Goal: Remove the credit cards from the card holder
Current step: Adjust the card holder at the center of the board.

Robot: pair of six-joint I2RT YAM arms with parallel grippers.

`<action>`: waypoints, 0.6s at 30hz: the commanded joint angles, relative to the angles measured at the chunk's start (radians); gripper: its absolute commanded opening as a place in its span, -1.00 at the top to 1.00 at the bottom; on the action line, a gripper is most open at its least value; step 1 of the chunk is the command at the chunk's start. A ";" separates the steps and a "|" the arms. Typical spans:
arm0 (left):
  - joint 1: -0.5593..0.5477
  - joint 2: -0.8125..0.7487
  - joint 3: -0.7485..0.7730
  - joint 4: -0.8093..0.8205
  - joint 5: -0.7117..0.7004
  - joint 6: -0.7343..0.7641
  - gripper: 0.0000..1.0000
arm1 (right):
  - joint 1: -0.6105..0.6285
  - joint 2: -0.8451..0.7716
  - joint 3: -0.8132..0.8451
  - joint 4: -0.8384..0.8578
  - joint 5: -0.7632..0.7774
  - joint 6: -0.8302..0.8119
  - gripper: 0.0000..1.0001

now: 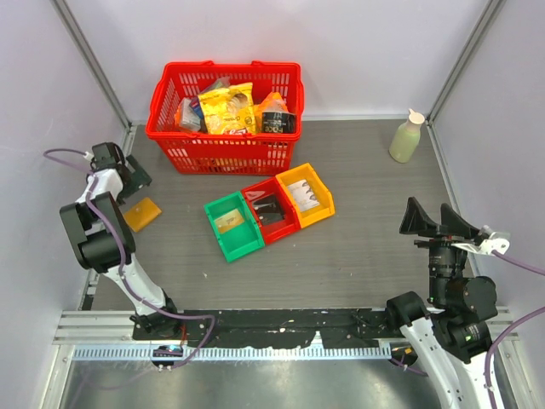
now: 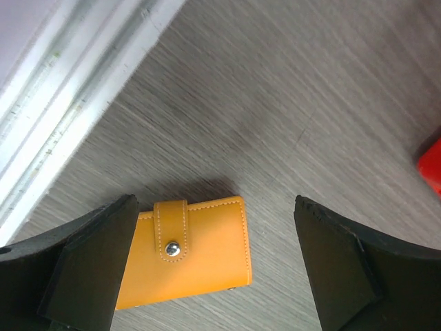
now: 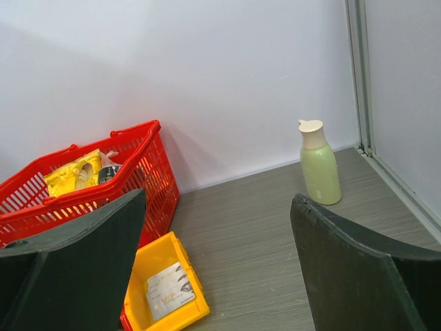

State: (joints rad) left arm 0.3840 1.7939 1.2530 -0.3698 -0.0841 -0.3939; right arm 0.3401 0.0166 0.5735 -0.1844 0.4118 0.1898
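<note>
The card holder (image 1: 142,213) is a flat orange wallet lying closed on the grey table at the left, its tab fastened by a silver snap (image 2: 171,249). It shows in the left wrist view (image 2: 200,255). My left gripper (image 1: 132,186) hangs open just above and behind it, one finger over its left end (image 2: 213,203). Nothing is between the jaws. No cards show in the holder. A few whitish credit cards (image 1: 308,196) lie in the yellow bin (image 3: 169,293). My right gripper (image 1: 434,220) is open and empty at the right (image 3: 217,200), far from the holder.
Green (image 1: 232,225), red (image 1: 271,211) and yellow (image 1: 324,189) bins stand in a row mid-table. A red basket (image 1: 223,141) of snack packs stands behind them. A pale green bottle (image 1: 407,136) stands at the back right. A metal rail (image 2: 62,103) runs along the left edge.
</note>
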 commanded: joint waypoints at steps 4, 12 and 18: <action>0.012 0.024 0.030 -0.120 0.178 0.053 -0.99 | 0.013 -0.012 0.002 0.034 -0.007 -0.006 -0.79; 0.013 -0.025 -0.066 -0.130 0.296 -0.006 -0.99 | 0.019 -0.012 0.009 0.023 -0.008 0.002 -0.79; 0.012 -0.178 -0.262 -0.086 0.469 -0.147 -0.99 | 0.019 -0.014 0.015 0.019 -0.004 0.002 -0.79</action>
State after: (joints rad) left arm 0.3931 1.7245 1.1091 -0.4458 0.2161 -0.4248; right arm 0.3527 0.0124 0.5732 -0.1860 0.4084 0.1902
